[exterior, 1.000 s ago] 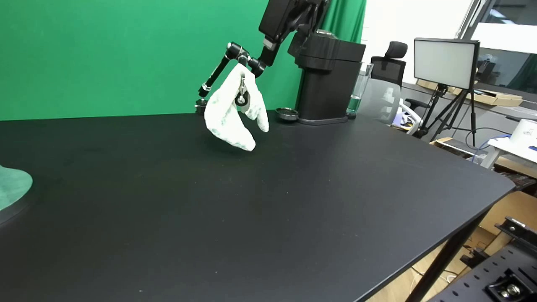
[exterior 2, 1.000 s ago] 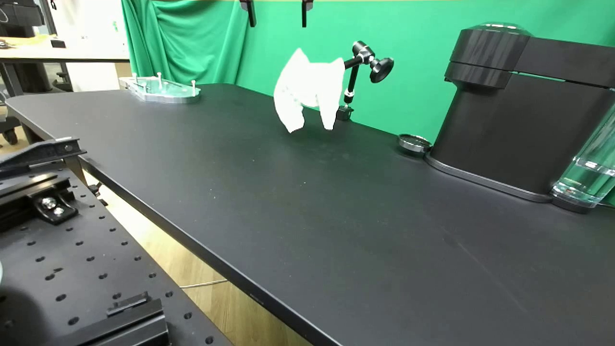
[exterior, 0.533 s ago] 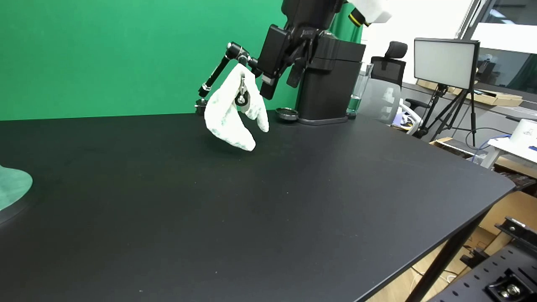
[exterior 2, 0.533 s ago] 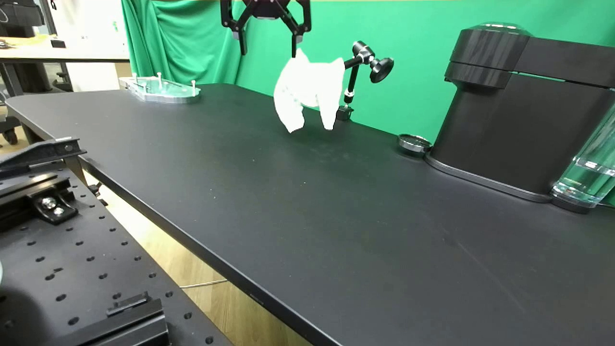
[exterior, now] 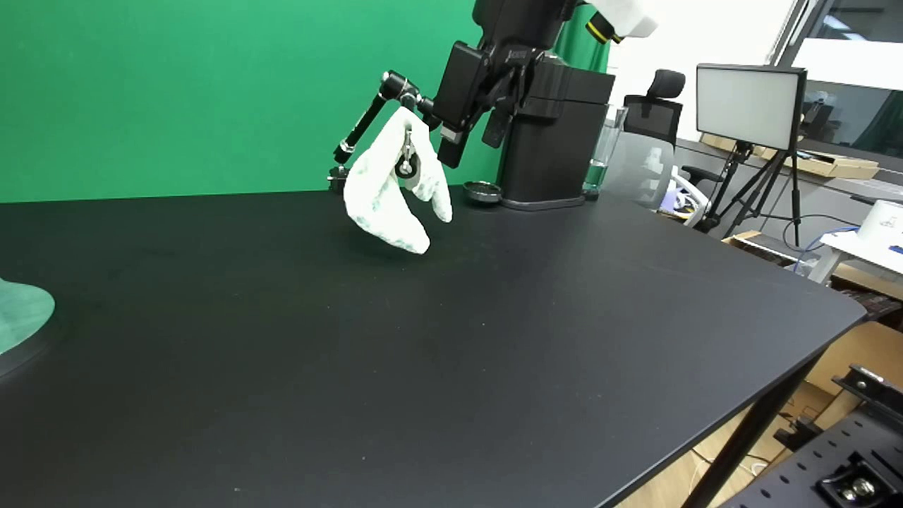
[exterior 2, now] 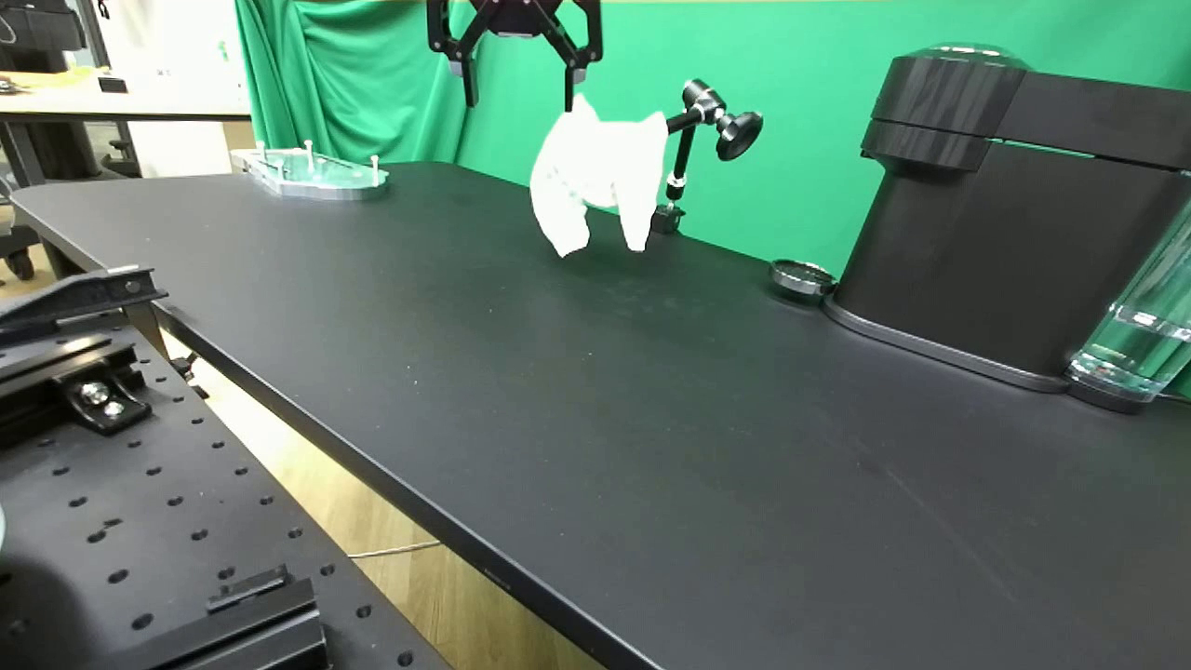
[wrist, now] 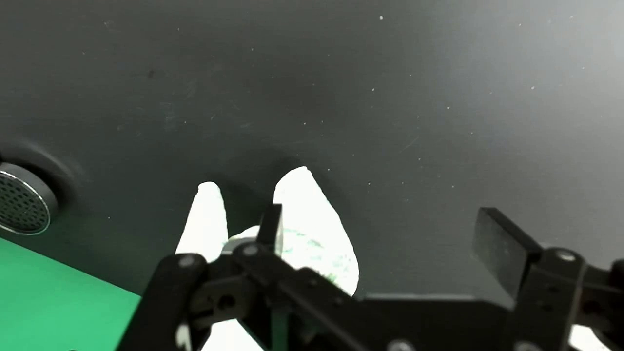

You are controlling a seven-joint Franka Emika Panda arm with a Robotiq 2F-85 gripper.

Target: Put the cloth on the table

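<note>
Lowered gripper (exterior 2: 520,98) beside a draped cloth (exterior 2: 600,158), jaws spread wide. In both exterior views it stands lower than one second earlier, level with the cloth's upper part; against half a second earlier its place is the same, so the descent seems to pause here. The jaws are well apart and grip nothing. The white cloth, unmoved throughout, hangs over the black jointed stand (exterior 2: 683,163), close to the green backdrop (exterior: 211,99). Its two lower ends dangle above the dark table (exterior 2: 651,419), apparently clear of it, though from where I stand contact cannot be ruled out. In the wrist view one of the fingers (wrist: 507,253) shows against the table top, whereas its counterpart overlaps the cloth: the pair is not centred on the fabric. Significance for the task: the change brings the grasp within easy reach, yet I judge that gripping, lifting off and laying down all remain to be done. The next move probably calls for a slight sideways shift to straddle a fold, then closure. Soft fabric should yield readily between the fingers; a shallow pinch, however, may slip, and the stand may snag the cloth.
</note>
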